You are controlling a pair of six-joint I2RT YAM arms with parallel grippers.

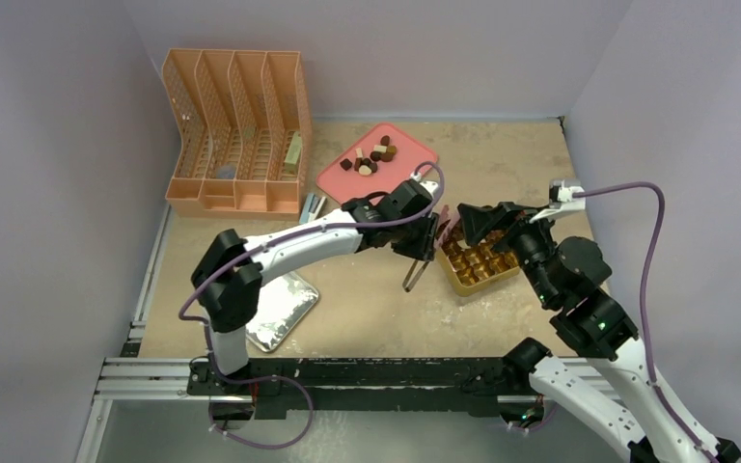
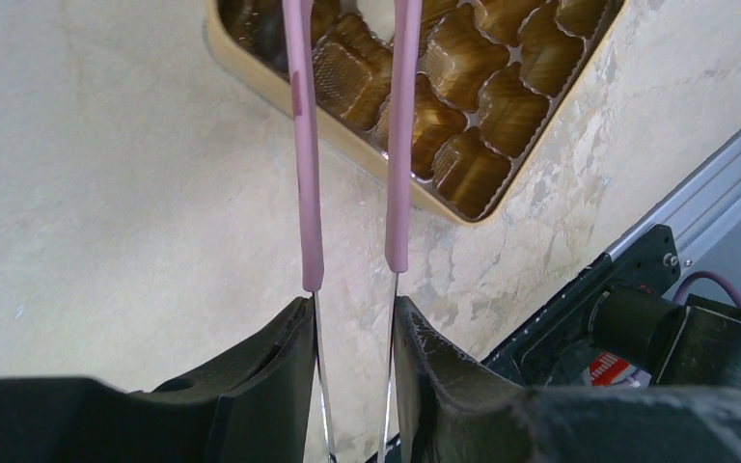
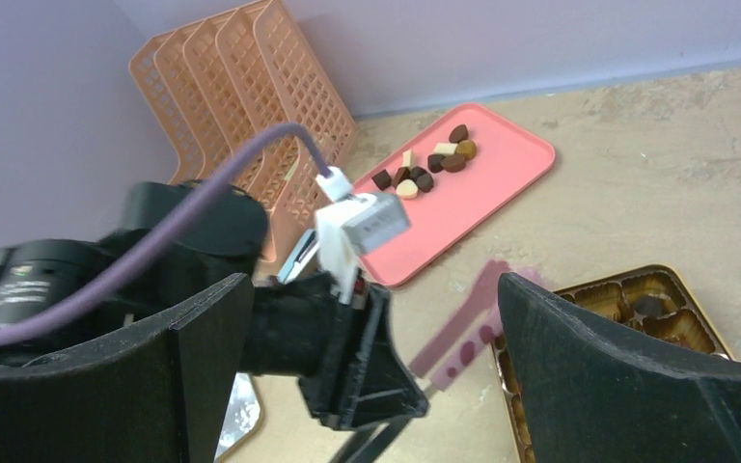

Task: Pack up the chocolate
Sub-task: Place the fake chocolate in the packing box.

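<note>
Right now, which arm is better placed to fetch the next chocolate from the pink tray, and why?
Left. The left gripper is shut on the pink-tipped tongs, over the gold box and close to the chocolate on the pink tray. The right gripper is open, holding no tool.

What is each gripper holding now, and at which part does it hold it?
The left gripper holds pink-tipped tongs, pinched on their bare metal arms just behind the pink covering. The right gripper is open and holds nothing.

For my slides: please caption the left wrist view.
Left gripper grips pink-sleeved tongs reaching over the gold gridded box.
</note>
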